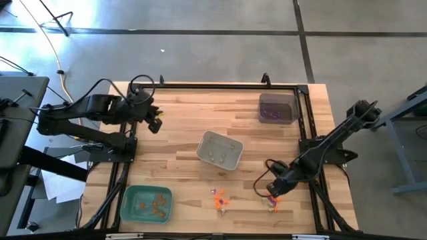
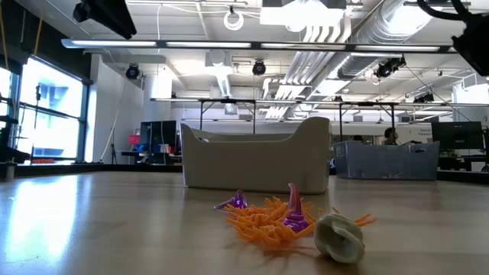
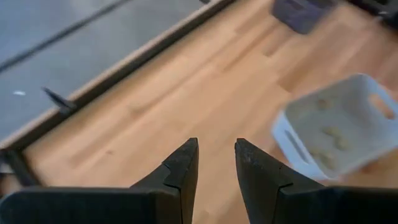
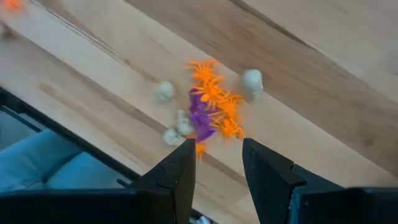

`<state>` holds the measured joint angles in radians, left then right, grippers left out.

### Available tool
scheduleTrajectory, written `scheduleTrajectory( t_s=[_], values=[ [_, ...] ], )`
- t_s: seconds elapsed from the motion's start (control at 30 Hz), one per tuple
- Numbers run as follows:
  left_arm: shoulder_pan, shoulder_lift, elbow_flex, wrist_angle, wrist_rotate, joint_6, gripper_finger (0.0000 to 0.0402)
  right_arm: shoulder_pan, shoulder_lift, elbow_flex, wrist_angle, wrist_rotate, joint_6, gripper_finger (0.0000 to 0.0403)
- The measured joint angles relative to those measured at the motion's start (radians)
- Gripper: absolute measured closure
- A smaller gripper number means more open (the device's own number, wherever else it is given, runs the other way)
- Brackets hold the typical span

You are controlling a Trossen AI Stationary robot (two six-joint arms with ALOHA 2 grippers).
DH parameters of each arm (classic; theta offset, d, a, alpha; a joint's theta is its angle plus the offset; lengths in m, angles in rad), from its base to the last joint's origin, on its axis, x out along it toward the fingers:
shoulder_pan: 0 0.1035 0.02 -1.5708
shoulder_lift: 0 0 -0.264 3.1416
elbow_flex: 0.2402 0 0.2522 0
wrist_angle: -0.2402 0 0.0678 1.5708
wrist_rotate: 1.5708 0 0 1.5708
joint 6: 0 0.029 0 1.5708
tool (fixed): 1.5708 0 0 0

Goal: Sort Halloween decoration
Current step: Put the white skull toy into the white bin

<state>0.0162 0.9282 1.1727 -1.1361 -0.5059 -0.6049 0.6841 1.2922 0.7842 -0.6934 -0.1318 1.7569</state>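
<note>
The Halloween decoration lies as two small heaps near the table's front edge. One heap (image 1: 219, 198) of orange, purple and pale trinkets sits at front centre, the other (image 1: 273, 204) to its right. My right gripper (image 1: 271, 193) hangs open just above that right heap (image 4: 208, 109), slanting down, touching nothing. My left gripper (image 1: 155, 125) is raised at the far left, open and empty (image 3: 216, 163). In the low view a heap of orange and purple pieces (image 2: 267, 218) rests on the wood beside a pale piece (image 2: 340, 237).
A pale tray (image 1: 219, 150) holding a few pale pieces stands mid-table. At the far right stands a dark tray (image 1: 277, 108) with purple pieces, and a green tray (image 1: 147, 203) with orange pieces is at the front left. A black frame (image 1: 303, 120) edges the table.
</note>
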Motion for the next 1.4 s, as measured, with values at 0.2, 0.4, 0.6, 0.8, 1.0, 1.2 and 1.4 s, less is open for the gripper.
scheduleTrajectory(
  t_s=[0.2,0.4,0.6,0.8,1.0,1.2,1.4],
  values=[
    [-0.075,-0.039,-0.062,0.148,0.035,-0.047,0.0307,0.013,0.047,-0.044,0.014,0.027,-0.026,0.0275],
    [-0.130,-0.038,-0.095,0.357,0.033,-0.029,0.0307,0.009,0.108,-0.061,0.022,0.006,-0.095,0.0275],
    [-0.151,-0.033,-0.100,0.461,0.023,-0.012,0.0307,0.003,0.152,-0.061,0.080,-0.007,-0.137,0.0275],
    [-0.150,-0.017,-0.101,0.460,0.022,-0.012,0.0307,0.003,0.207,-0.061,0.107,-0.002,-0.143,0.0275],
    [-0.150,0.010,-0.101,0.461,0.022,-0.012,0.0307,-0.006,0.264,-0.057,0.146,0.000,-0.143,0.0275],
    [-0.150,0.037,-0.101,0.459,0.030,-0.012,0.0307,-0.022,0.290,-0.055,0.147,-0.001,-0.143,0.0277],
    [-0.150,0.053,-0.101,0.459,0.035,-0.012,0.0307,-0.027,0.291,-0.057,0.134,-0.002,-0.142,0.0328]
  ],
)
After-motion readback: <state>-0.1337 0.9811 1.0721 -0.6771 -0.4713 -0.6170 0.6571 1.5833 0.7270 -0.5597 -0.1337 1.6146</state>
